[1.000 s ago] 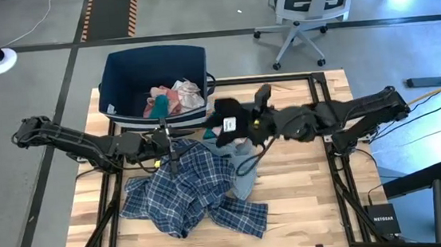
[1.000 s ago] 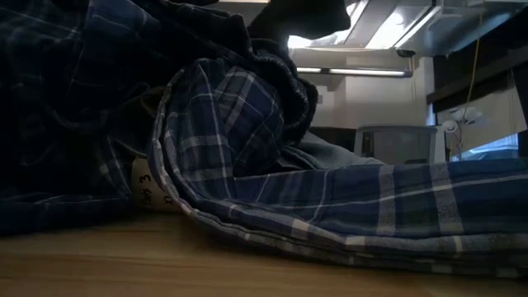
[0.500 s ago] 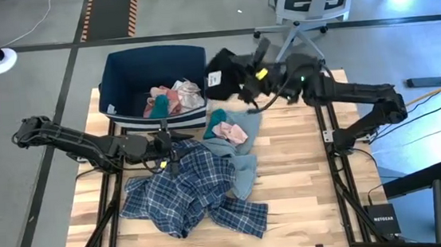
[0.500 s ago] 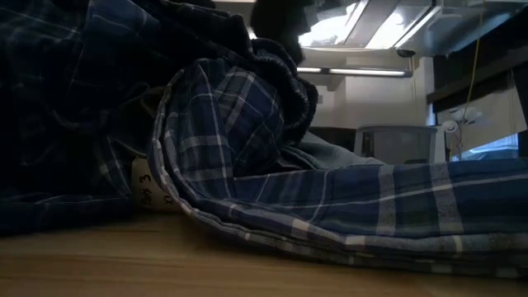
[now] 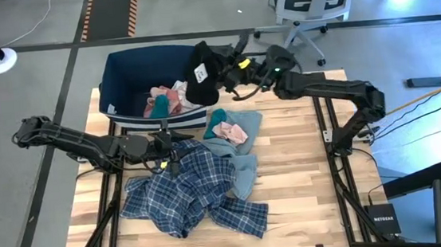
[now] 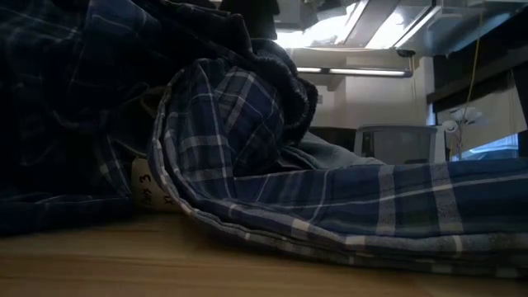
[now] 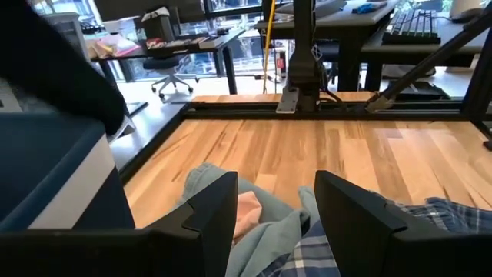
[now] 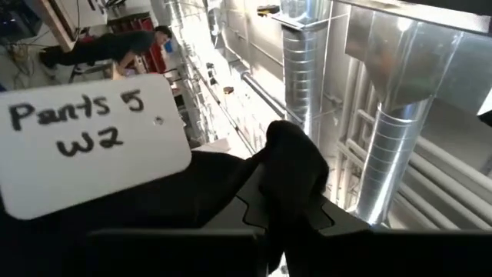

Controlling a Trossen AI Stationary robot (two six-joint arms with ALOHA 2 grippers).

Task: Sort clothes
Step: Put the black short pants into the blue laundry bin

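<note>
The table is pale, smooth wood with visible grain. The plaid shirt is soft woven cloth, matt and creased. At its 12 o'clock, the bin has matt fabric walls. A black garment carries a smooth white tag.

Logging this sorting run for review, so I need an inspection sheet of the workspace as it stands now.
Surface: wooden table, bare on its right side.
Job's things: plaid shirt heaped centre-left; light blue garment with pink piece on it; pink, white and teal pieces in the dark blue bin; tagged black garment held over the bin.
Clutter: nothing seen.
Grippers: right gripper shut on the black garment; left gripper open above the shirt.
Cables: yellow cable at right.
Surroundings: office chair.
</note>
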